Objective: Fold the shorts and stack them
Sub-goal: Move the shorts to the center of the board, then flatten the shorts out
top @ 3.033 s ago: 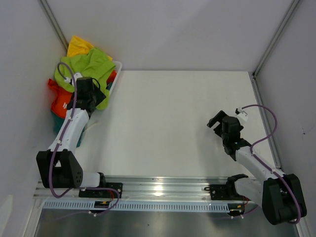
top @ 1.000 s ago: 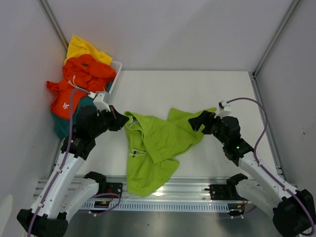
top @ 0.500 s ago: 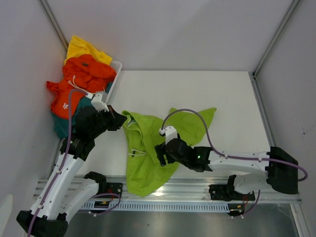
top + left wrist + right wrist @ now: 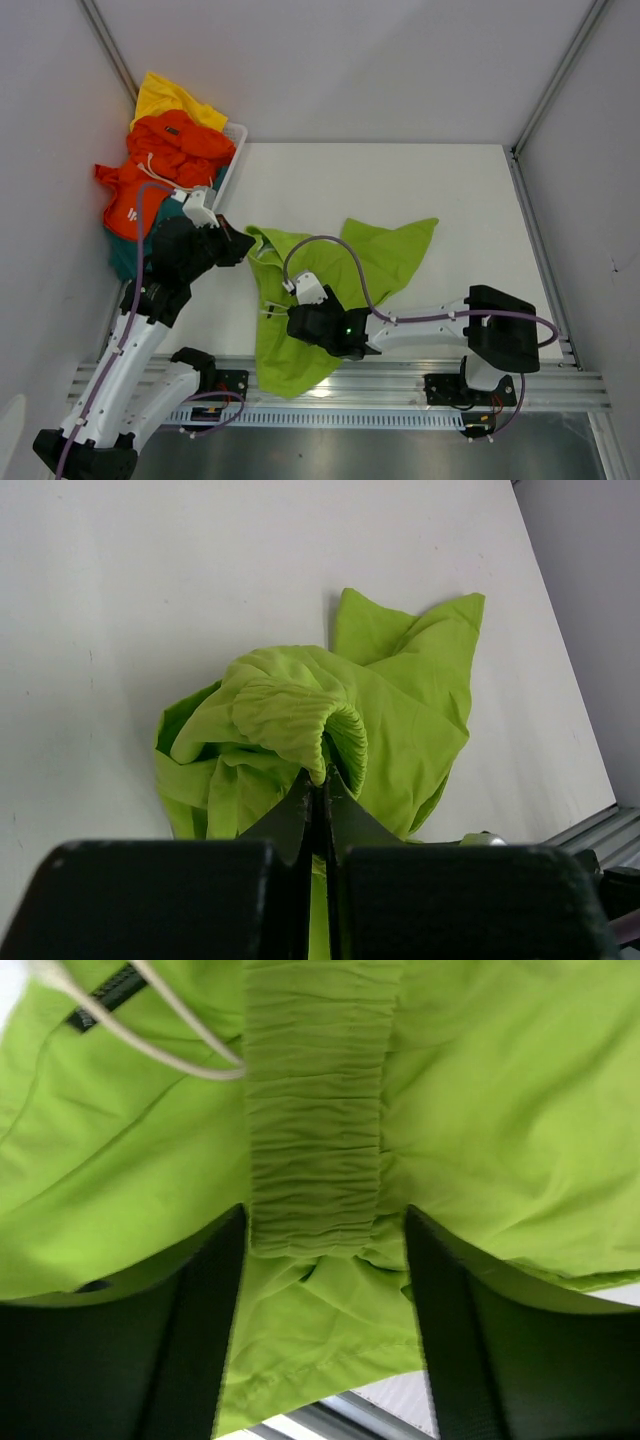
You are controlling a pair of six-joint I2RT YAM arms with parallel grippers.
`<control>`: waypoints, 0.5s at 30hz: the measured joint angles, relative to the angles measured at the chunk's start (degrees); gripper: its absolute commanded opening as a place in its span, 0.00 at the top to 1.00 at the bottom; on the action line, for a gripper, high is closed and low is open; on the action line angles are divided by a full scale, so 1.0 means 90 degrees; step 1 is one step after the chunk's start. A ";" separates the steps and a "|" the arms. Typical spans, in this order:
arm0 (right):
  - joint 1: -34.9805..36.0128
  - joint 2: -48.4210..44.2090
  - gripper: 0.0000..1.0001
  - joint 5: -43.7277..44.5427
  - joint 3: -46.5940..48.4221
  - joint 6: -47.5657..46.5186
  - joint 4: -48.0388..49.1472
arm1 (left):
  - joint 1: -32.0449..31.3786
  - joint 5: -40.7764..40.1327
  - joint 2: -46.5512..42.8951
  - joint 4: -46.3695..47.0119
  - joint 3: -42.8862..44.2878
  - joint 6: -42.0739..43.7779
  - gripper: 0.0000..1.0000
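**Right arm crosses to the waistband**

Since a second ago the right gripper [image 4: 298, 322] has swung from the far leg to the near waistband [image 4: 315, 1140]. Its jaws straddle the band, narrowing but not yet clamped. The left gripper [image 4: 238, 248] stays pinched on the waistband, so spreading comes next.

Count: one lime green shorts [image 4: 330, 270] on the worktop [image 4: 400, 180]. Yellow [image 4: 165, 95], orange [image 4: 175, 140] and teal [image 4: 125, 255] are heaped at the basket [image 4: 232, 160].

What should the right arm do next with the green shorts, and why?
Probably close the right gripper on the elastic waistband: its jaws stand open astride it, while the left gripper is shut on the lime green shorts elsewhere along the band.
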 measured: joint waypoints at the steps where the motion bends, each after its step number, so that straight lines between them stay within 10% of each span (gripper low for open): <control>1: -0.0007 0.0092 0.38 0.0073 0.0066 0.0032 -0.0070 | 0.0000 -0.0007 -0.0007 -0.0005 0.0000 0.0000 1.00; 4: -0.0049 0.0410 0.49 0.0311 0.0279 0.0143 -0.0216 | 0.0000 -0.0029 -0.0019 -0.0046 0.0000 0.0000 1.00; 8: -0.0143 0.0566 0.95 0.0559 0.0304 0.0270 -0.0408 | 0.0000 -0.0039 -0.0036 -0.0087 0.0000 0.0000 1.00; 15: -0.0835 0.0046 1.00 0.0933 0.0345 -0.0148 -0.0748 | 0.0000 0.0010 -0.0027 -0.0068 -0.0017 0.0002 1.00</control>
